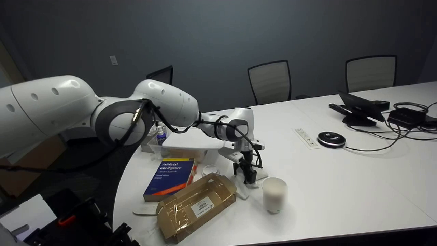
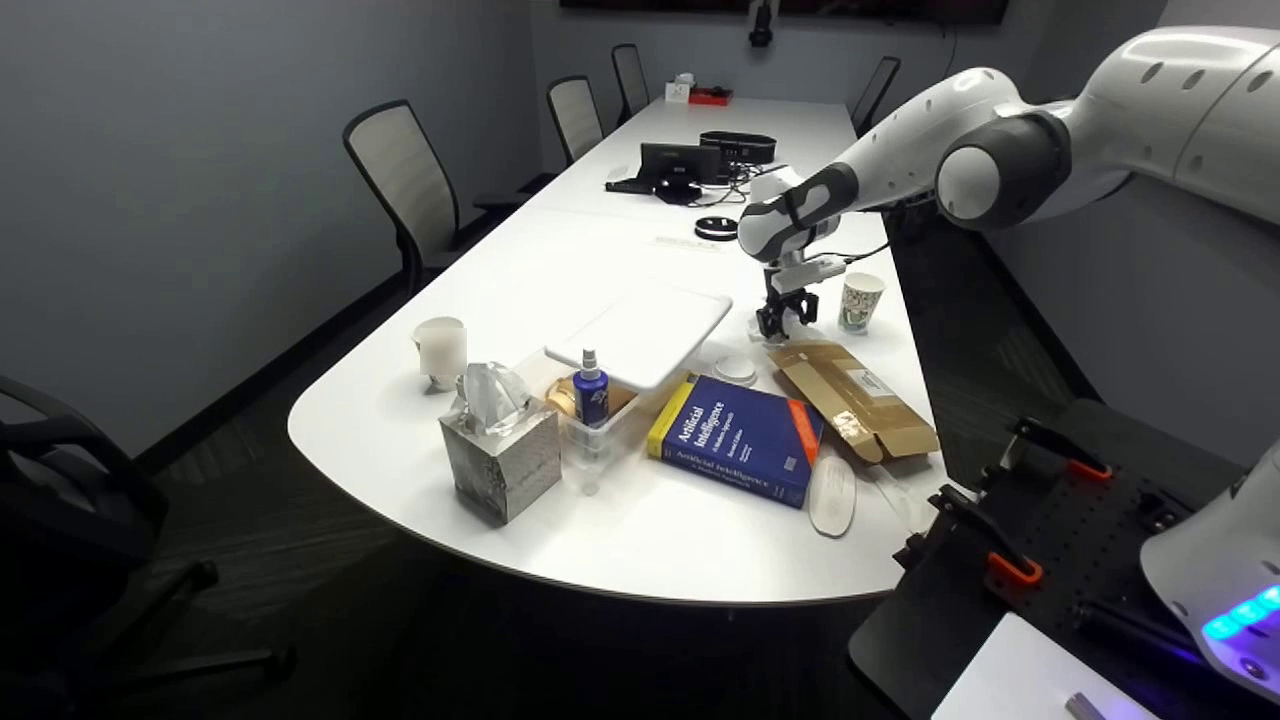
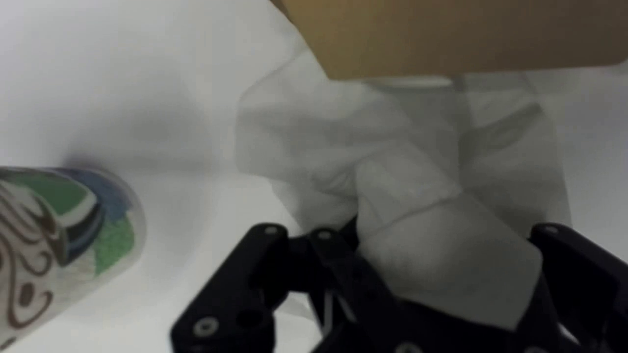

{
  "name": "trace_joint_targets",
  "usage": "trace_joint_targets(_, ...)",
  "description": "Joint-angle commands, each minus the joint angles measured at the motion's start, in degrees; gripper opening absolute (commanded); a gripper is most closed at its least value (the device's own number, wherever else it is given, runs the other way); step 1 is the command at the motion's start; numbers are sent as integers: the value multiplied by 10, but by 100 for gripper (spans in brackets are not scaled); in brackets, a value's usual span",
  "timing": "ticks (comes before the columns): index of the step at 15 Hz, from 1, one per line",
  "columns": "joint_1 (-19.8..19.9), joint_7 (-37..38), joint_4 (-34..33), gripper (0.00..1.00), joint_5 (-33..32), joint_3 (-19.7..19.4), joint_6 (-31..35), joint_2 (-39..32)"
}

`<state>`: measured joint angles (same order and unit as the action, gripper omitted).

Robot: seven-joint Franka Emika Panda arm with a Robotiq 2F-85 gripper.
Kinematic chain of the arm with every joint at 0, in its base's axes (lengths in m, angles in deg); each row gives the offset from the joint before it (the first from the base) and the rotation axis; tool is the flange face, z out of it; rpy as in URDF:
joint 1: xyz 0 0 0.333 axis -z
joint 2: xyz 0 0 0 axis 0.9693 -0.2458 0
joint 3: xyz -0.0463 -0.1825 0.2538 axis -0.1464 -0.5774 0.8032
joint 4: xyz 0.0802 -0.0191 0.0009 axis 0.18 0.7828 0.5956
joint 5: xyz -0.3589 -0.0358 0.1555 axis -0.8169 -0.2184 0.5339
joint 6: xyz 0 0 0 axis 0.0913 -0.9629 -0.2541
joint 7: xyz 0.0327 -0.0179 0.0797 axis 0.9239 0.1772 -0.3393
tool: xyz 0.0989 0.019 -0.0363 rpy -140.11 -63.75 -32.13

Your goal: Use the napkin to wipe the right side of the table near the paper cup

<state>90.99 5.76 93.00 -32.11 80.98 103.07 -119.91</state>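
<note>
"How does the napkin [image 3: 407, 181] look up close?"

"Thin and matt, like tissue paper, creased all over. The paper cup [image 3: 61, 245] is smoother, its side printed."

"And the conference table [image 1: 321, 184]?"

"Smooth, with a faint sheen."

"The Robotiq gripper [image 2: 787, 315] seems dull to me."

"Mostly matt, yes, though its screw heads [image 3: 206, 326] look metallic. The Franka arm [image 1: 167, 100] is glossy."

"The open box [image 1: 215, 191] is cardboard, surely?"

"Matt cardboard (part of its inside shines, mind, like clear film), bearing a paper label [image 1: 202, 206]."

"And that spray bottle [image 2: 591, 397]?"

"Smooth plastic. The bin [image 2: 592, 448] is clear plastic, and the tissue box [image 2: 500, 465] has a silvery, mottled finish."
</note>
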Motion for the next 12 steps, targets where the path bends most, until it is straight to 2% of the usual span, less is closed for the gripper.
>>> trace_joint_targets(1, -30, 65, -3, 3, -27, -44, -2, -5)
trace_joint_targets(6, -61, 141, -3, 3, -79, -88, 13, -7)
trace_joint_targets(9, -64, 168, 0, 3, -96, -95, 48, -7)
trace_joint_targets(12, -55, 184, 4, 3, -90, -85, 103, -8)
